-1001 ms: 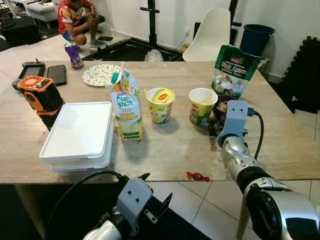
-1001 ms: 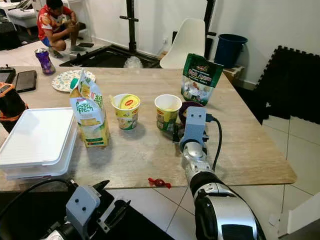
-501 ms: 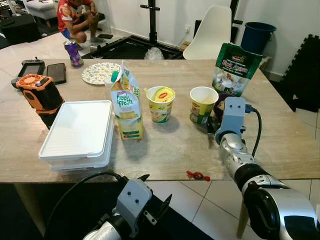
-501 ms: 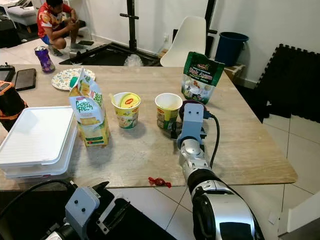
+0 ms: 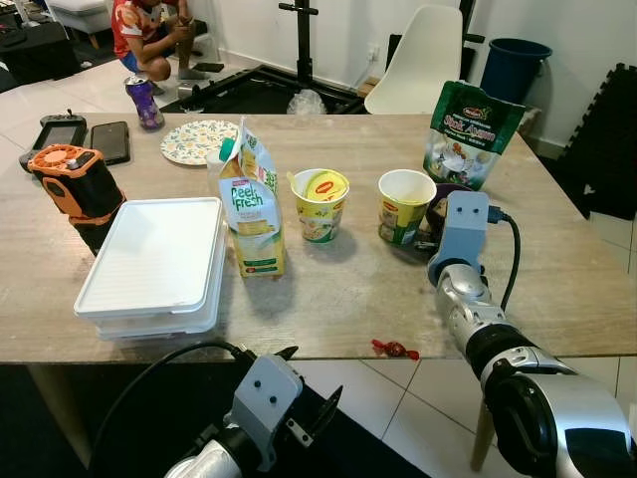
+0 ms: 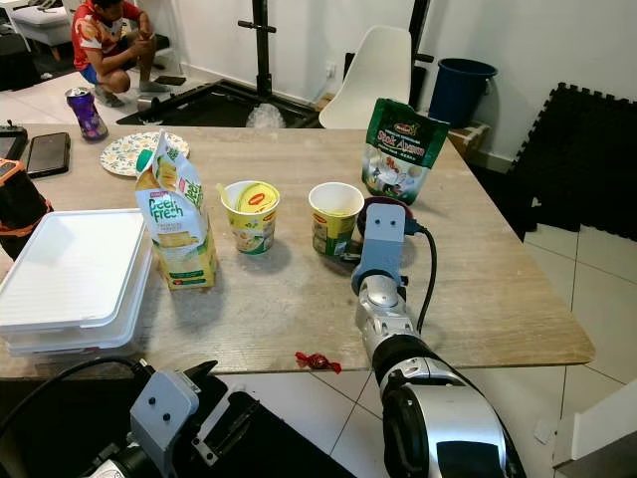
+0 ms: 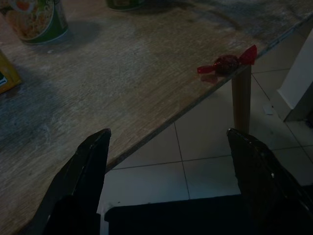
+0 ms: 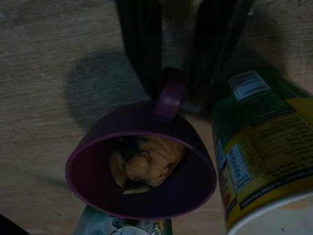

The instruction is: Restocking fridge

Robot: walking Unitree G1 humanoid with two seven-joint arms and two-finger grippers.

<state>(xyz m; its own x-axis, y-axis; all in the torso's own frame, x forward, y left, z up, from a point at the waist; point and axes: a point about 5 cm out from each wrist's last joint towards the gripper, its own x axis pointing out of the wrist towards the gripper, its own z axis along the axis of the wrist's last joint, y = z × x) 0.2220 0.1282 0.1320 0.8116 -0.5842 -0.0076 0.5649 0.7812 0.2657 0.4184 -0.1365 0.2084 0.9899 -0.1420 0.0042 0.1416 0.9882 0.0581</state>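
Restocking hardly begun: all the food is on the table (image 5: 348,289).

The right gripper (image 8: 168,73) has its 2 fingers narrowly around the handle of the purple mug (image 8: 142,169), beside a noodle cup (image 5: 405,206). The milk carton (image 5: 249,214), second noodle cup (image 5: 319,204) and snack bag (image 5: 464,134) wait untouched. The left gripper (image 7: 166,171) hangs wide open below the edge. Tiled floor, white chair (image 5: 418,65).

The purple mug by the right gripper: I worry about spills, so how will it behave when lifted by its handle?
The purple mug looks rigid, so it should not flex. Gripped only at the handle, it may tilt away from the right gripper. The brownish lump inside seems solid, so sloshing looks unlikely.
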